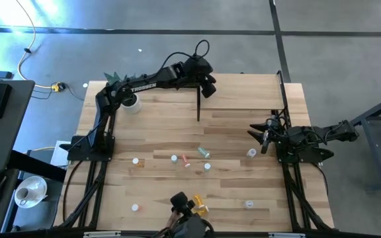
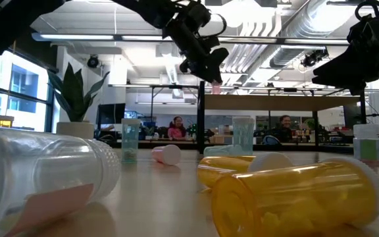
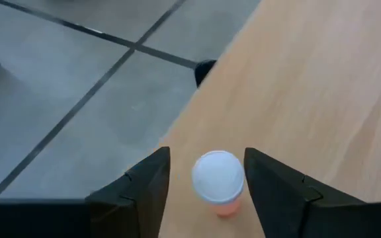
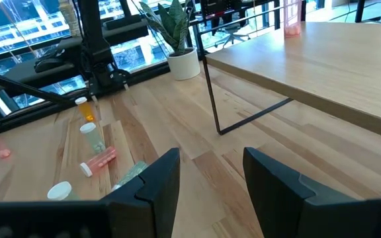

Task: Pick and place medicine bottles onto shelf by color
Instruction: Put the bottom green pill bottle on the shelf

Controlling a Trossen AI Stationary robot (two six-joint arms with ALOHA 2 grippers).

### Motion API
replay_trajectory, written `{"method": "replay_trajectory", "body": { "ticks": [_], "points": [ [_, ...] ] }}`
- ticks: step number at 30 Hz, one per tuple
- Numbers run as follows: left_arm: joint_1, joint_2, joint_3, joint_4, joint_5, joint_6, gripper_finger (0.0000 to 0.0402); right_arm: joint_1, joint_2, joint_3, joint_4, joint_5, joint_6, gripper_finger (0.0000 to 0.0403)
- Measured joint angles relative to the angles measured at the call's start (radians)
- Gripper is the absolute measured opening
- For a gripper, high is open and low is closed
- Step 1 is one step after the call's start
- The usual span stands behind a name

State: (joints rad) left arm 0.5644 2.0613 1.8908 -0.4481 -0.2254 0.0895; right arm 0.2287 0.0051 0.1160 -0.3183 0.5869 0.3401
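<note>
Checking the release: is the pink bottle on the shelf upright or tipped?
Upright. The pink bottle stands cap-up on the shelf, between the left pincer's open fingers, neither touching it.

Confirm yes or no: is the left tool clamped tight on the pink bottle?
No: in the left wrist view the left tool stands open, both fingers apart from the upright pink bottle on the shelf.

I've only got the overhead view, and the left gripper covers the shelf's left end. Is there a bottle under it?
Observer: Yes. The left wrist view shows a pink bottle with a white cap standing on the shelf, near its edge.
Operator: Is it gripped?
Observer: No. The left gripper is open, with a gap between the cap and each of its fingers.
Operator: Right gripper holding anything?
Observer: No. The right gripper is open and empty in its wrist view.
</note>
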Motion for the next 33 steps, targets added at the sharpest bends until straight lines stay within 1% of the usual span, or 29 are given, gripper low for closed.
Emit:
{"method": "replay_trajectory", "body": {
  "ticks": [4,10,15,18,21,24,29,33],
  "points": [
    [0.0,-0.037,0.043,-0.032,-0.01,0.001,0.0188,0.0,0.0,0.0,0.0,0.0,0.0,0.0158],
    [-0.008,-0.121,0.139,-0.198,-0.006,0.0,0.0188,0.0,0.0,0.0,0.0,0.0,0.0,0.0158],
    [-0.023,-0.229,0.144,-0.321,0.001,0.0,0.0188,0.0,0.0,0.0,0.0,0.0,0.0,0.0158],
    [-0.036,-0.289,0.114,-0.371,0.018,-0.008,0.0188,0.0,0.0,0.0,0.0,0.0,0.0,0.0158],
    [-0.06,-0.352,0.012,-0.362,0.041,-0.009,0.0188,0.0,0.0,0.0,0.0,0.0,0.0,0.0158],
    [-0.091,-0.407,-0.143,-0.322,0.057,-0.021,0.0188,0.0,0.0,0.0,0.0,0.0,0.0,0.0158],
    [-0.141,-0.502,-0.447,-0.09,0.061,-0.027,0.0188,0.0,0.0,0.0,0.0,0.0,0.0,0.0158],
    [-0.172,-0.58,-0.648,0.113,0.075,-0.029,0.0188,0.0,0.0,0.0,0.0,0.0,0.0,0.0158]
  ]
}}
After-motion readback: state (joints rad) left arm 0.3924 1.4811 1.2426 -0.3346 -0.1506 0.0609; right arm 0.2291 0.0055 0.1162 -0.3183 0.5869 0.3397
